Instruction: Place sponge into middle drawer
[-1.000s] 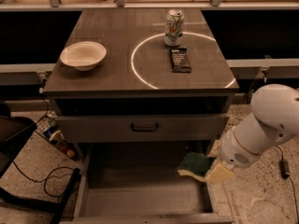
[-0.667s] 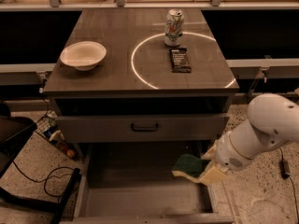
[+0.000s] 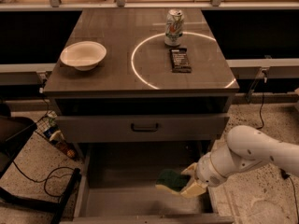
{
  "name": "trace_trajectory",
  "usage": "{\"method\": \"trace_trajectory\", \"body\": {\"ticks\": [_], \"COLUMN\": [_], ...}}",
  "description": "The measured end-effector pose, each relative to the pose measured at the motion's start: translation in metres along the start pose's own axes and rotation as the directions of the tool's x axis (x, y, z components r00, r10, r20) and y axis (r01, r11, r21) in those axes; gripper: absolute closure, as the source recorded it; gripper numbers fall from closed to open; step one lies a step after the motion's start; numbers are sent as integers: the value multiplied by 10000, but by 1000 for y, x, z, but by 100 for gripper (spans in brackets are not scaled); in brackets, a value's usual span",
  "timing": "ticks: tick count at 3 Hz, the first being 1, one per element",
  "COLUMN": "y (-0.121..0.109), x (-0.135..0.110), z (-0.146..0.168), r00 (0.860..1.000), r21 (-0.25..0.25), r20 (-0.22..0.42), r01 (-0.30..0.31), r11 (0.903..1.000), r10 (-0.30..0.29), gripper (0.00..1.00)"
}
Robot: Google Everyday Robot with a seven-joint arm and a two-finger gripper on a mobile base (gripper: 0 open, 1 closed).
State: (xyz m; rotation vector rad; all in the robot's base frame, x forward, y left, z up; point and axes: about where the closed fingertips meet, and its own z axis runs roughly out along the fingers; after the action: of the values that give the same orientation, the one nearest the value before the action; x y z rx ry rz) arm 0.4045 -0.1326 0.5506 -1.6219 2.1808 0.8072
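Foam, pale yellow along the lower edge under a dark green scouring layer, made up the small rectangular sponge (image 3: 171, 180). We saw it in the lower middle of the frame, over the right part of the middle drawer (image 3: 122, 168). The end effector (image 3: 187, 183) sat just right of it, its two cream-coloured fingers (image 3: 190, 169) clamped on the sponge's right end, one above and one below. Behind it a smooth, rounded white arm (image 3: 254, 149) reached in from the right edge of the frame. We could not tell whether the sponge touched the drawer floor.

The middle drawer stood open, deep and nearly cabinet-wide, with a smooth grey floor and low grey side walls. Directly above it we noted the upper drawer (image 3: 93, 127), a flat grey front with a dark bar handle (image 3: 144, 127).

On the brown, faintly glossy worktop (image 3: 107, 78) stood a shallow white bowl (image 3: 83, 55) at the left and an upright drinks can (image 3: 174, 27) near the back. A dark rectangular snack bar (image 3: 180, 60) lay flat just in front of the can. A thin bright ring of light (image 3: 132, 62) curved around the can and bar. Dark cables (image 3: 46, 183) trailed over the speckled floor (image 3: 261, 199) at the lower left.
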Motion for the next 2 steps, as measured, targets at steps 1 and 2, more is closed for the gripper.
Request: {"method": "trace_trajectory", "body": {"ticks": [1,2], "y": [-12,-23], "x": [5,6], "z": [46,88], "r00": [9990,9968], "r21": [-328,-591], "r20": [436,798], "r01": [114,6], "r11": [9994,9983], "r10": [-99,42], "gripper": [100,100]}}
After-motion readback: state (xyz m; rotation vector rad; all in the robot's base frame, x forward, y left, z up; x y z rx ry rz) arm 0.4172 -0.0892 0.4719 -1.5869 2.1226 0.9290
